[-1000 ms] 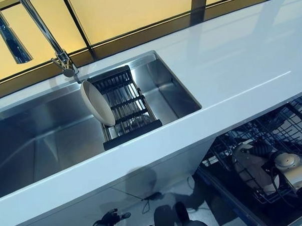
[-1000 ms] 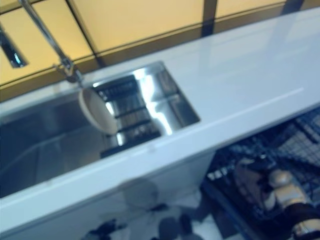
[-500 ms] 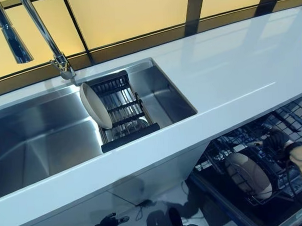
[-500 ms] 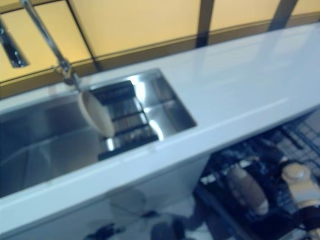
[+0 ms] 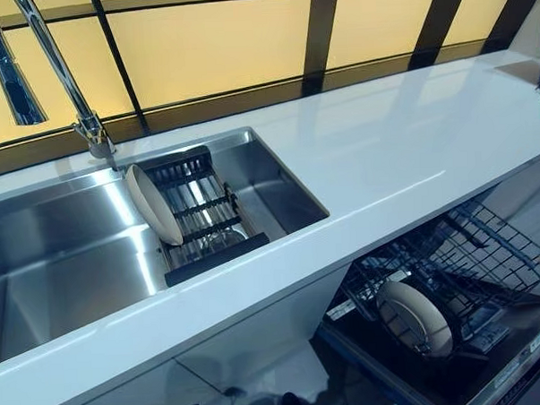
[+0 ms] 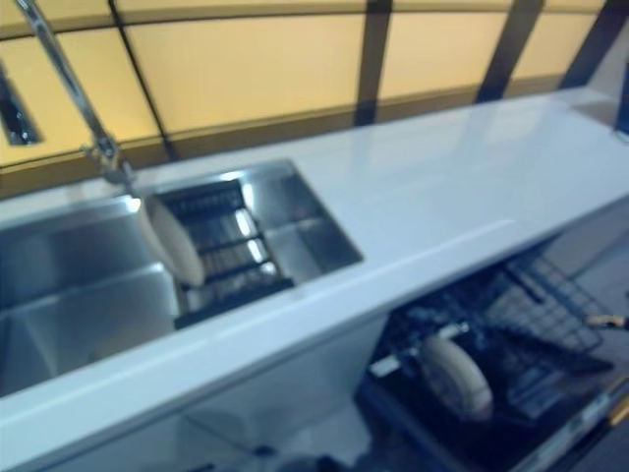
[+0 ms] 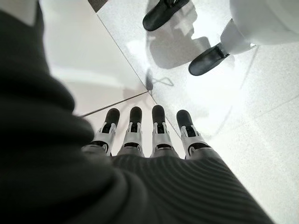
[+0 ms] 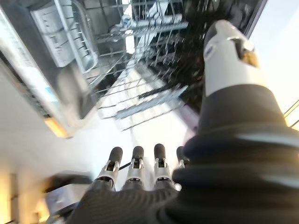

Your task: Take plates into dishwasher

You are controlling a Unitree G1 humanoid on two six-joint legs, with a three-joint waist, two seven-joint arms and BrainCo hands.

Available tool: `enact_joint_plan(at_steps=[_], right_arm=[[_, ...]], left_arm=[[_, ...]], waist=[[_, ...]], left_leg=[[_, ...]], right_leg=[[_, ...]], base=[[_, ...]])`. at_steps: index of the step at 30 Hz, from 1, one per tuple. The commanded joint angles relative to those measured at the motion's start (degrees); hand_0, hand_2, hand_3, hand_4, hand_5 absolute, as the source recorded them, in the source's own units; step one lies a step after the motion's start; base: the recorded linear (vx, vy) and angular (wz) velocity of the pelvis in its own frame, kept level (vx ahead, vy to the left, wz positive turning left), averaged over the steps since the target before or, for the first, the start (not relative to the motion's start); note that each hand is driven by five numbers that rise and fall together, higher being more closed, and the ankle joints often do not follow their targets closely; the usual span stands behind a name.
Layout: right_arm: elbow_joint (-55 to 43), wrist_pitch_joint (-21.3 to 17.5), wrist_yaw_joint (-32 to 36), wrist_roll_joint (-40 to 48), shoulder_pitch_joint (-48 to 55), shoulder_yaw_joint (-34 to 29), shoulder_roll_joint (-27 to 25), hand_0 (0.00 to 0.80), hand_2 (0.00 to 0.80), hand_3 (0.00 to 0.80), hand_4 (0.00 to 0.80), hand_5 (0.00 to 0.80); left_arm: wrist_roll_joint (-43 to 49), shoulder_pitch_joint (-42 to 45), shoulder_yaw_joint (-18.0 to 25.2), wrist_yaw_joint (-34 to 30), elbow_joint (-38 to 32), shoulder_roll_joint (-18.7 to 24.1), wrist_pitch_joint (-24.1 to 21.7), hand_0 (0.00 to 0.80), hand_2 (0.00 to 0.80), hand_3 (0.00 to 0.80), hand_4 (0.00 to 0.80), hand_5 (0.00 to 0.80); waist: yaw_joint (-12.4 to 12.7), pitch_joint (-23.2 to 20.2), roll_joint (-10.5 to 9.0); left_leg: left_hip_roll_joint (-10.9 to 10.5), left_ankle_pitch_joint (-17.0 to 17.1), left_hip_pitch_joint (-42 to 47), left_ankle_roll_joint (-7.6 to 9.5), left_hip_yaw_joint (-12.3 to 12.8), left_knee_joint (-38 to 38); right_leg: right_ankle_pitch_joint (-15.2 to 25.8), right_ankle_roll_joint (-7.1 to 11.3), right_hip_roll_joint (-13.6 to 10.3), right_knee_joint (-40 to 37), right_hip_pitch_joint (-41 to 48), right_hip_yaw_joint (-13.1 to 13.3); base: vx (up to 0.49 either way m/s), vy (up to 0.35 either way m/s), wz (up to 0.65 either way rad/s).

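right hand (image 8: 135, 175) withdrawn, empty | plate (image 5: 415, 316) upright in dishwasher rack (image 5: 474, 256)

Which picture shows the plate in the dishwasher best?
The left eye view: the plate stands sharp on edge in the rack. The right eye view shows it blurrier. The right wrist view shows only rack wires, the left wrist view only floor.
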Motion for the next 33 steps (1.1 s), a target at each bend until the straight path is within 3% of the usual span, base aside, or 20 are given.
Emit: enact_joint_plan(at_steps=[1, 4, 10, 13, 18, 26, 33], right_arm=[[5.93, -5.86, -6.07, 5.74, -6.03, -4.66, -6.31, 0.0, 0.0, 0.0, 0.0, 0.0], [5.2, -12.09, -9.91, 4.22, -8.18, -4.68, -7.98, 0.0, 0.0, 0.0, 0.0, 0.0], [-0.42, -12.45, -16.39, 4.16, -14.17, -2.03, -10.55, 0.0, 0.0, 0.0, 0.0, 0.0], [-1.15, -12.33, -15.43, 2.61, -20.3, 2.3, -11.92, 0.0, 0.0, 0.0, 0.0, 0.0], [-0.75, -14.65, -16.17, -2.06, -33.89, 15.26, -12.58, 0.0, 0.0, 0.0, 0.0, 0.0], [-6.08, -17.12, -14.46, -17.9, -60.48, 45.54, -8.68, 0.0, 0.0, 0.0, 0.0, 0.0], [-8.95, -20.19, -14.51, -31.54, -69.58, 57.95, -5.83, 0.0, 0.0, 0.0, 0.0, 0.0]], left_arm=[[-2.05, -1.25, -0.96, 0.97, 2.38, 3.66, -0.64, 0.0, 0.0, 0.0, 0.0, 0.0], [-2.41, -1.01, -1.12, 1.03, 2.51, 3.93, -0.64, 0.0, 0.0, 0.0, 0.0, 0.0], [-3.18, 0.11, -1.48, 0.85, 2.55, 3.8, -0.73, 0.0, 0.0, 0.0, 0.0, 0.0], [-3.38, 0.05, -1.94, 0.58, 2.61, 3.68, -0.36, 0.0, 0.0, 0.0, 0.0, 0.0], [-2.37, -0.22, -2.97, 0.29, 2.58, 3.28, -0.12, 0.0, 0.0, 0.0, 0.0, 0.0], [-2.2, -0.82, -4.18, 0.34, 1.85, 3.71, 0.74, 0.0, 0.0, 0.0, 0.0, 0.0], [-2.71, -0.2, -4.13, 0.64, 0.58, 3.5, 0.02, 0.0, 0.0, 0.0, 0.0, 0.0]], waist=[[3.13, -1.2, -2.93], [3.5, -1.62, -3.19], [4.68, -2.69, -3.36], [5.71, -3.09, -3.51], [8.05, -3.07, -3.68], [11.95, -2.99, -4.21], [14.04, -1.76, -4.21]], left_leg=[[0.27, -3.03, -0.15, 2.64, -3.36, 0.27], [0.36, -2.99, -0.14, 2.55, -3.68, 0.27], [0.36, -2.63, -0.16, 2.33, -4.95, 0.27], [0.18, -2.39, -0.27, 2.2, -5.92, 0.27], [-0.44, -1.98, -0.59, 2.01, -8.31, 0.27], [-1.42, -1.44, -1.09, 2.2, -11.82, 0.27], [-1.85, -0.63, -2.51, 2.35, -13.46, 0.27]], right_leg=[[-2.34, 2.28, 1.36, -0.01, 2.93, 1.75], [-2.42, 2.39, 1.45, -0.01, 3.09, 1.6], [-2.83, 2.37, 1.39, -0.01, 3.53, 0.75], [-3.1, 2.3, 1.13, -0.01, 3.79, -0.26], [-3.7, 2.14, 0.3, -0.01, 4.39, -2.88], [-4.49, 1.94, -0.81, -0.01, 5.21, -6.45], [-4.5, 1.99, -1.43, -0.01, 4.58, -8.52]], base=[[0.048, 0.006, 0.01], [0.021, 0.002, 0.0], [0.048, 0.017, 0.02], [0.047, 0.022, 0.14], [0.032, 0.012, 0.2], [0.046, -0.003, 0.29], [0.029, 0.009, 0.22]])
